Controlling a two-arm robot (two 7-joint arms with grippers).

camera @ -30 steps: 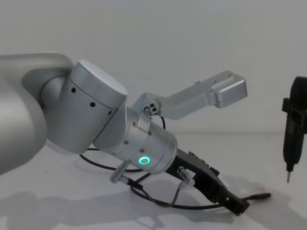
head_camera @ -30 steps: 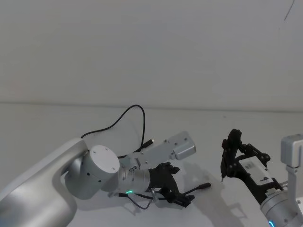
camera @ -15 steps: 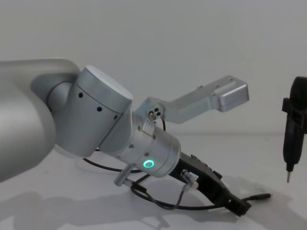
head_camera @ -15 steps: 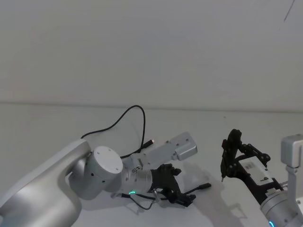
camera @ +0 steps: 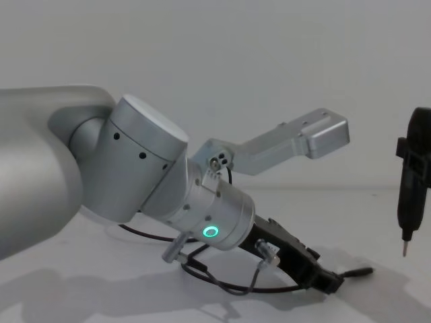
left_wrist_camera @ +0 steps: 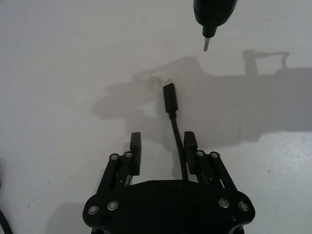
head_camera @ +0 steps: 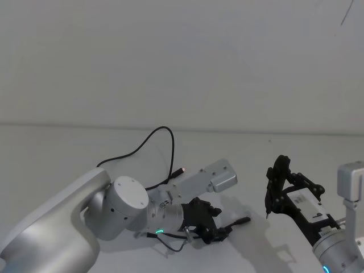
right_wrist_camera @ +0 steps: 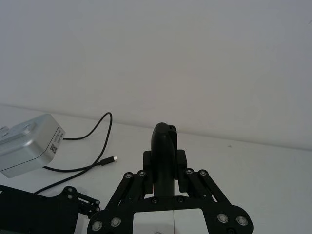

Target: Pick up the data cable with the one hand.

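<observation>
The cable (left_wrist_camera: 170,100) lies between the left gripper's (left_wrist_camera: 163,142) fingers and loops behind it. The right gripper (right_wrist_camera: 165,163), with a tool (right_wrist_camera: 165,134) in it, stands to its right.

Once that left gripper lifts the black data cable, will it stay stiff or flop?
Probably floppy: the data cable lies in loose curves, so its ends would likely dangle. Thin, so likely light. The left gripper's open fingers straddle it near the plug; a slim cord might slip. The right gripper, holding a pointed tool, is parked aside.
</observation>
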